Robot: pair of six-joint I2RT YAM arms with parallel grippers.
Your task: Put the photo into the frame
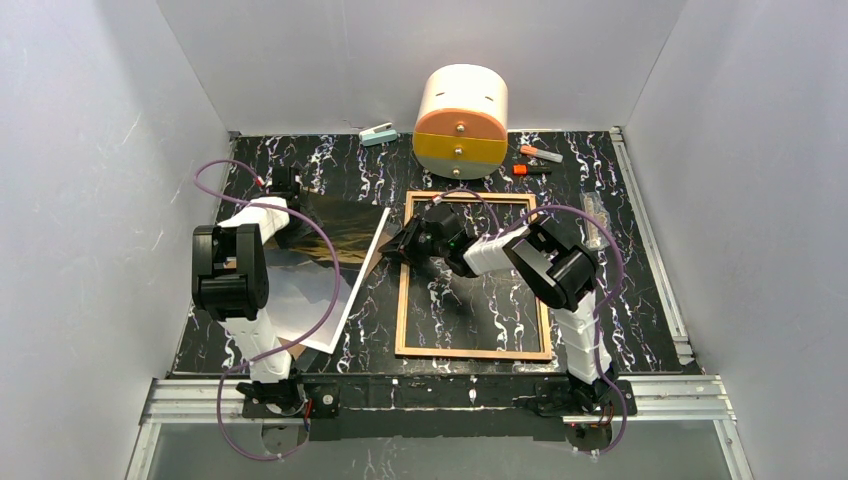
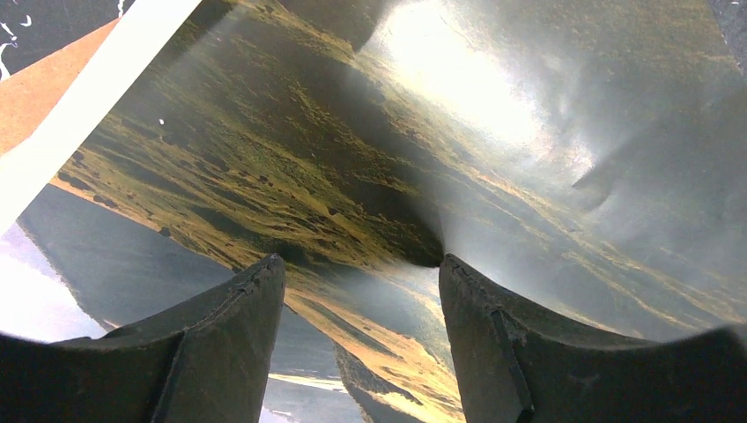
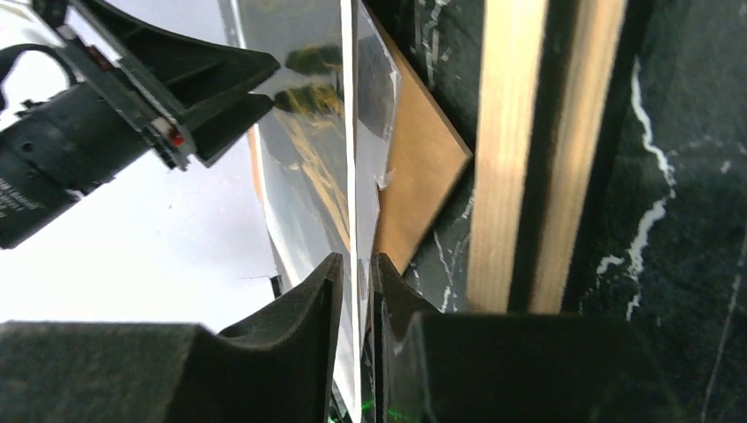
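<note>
The photo (image 1: pixel 340 235), a mountain landscape, lies at the left with its right edge raised off the table. My right gripper (image 1: pixel 392 245) is slightly open around that right edge. In the right wrist view the thin sheet (image 3: pixel 308 167) stands edge-on between the gripper's (image 3: pixel 357 264) close-set fingers. My left gripper (image 1: pixel 283 185) is open at the photo's far left corner. In the left wrist view its spread fingers (image 2: pixel 357 264) point at the printed surface (image 2: pixel 291 159), which creases by the right fingertip. The frame (image 1: pixel 402 300) lies flat at the centre, tan rim up (image 3: pixel 506 150).
The brown backing board (image 3: pixel 423 176) lies under the photo, next to the frame's left rail; it also shows in the left wrist view (image 2: pixel 44 97). A cream and orange round drawer unit (image 1: pixel 461 122), a small stapler (image 1: pixel 378 134) and markers (image 1: pixel 540 155) stand at the back.
</note>
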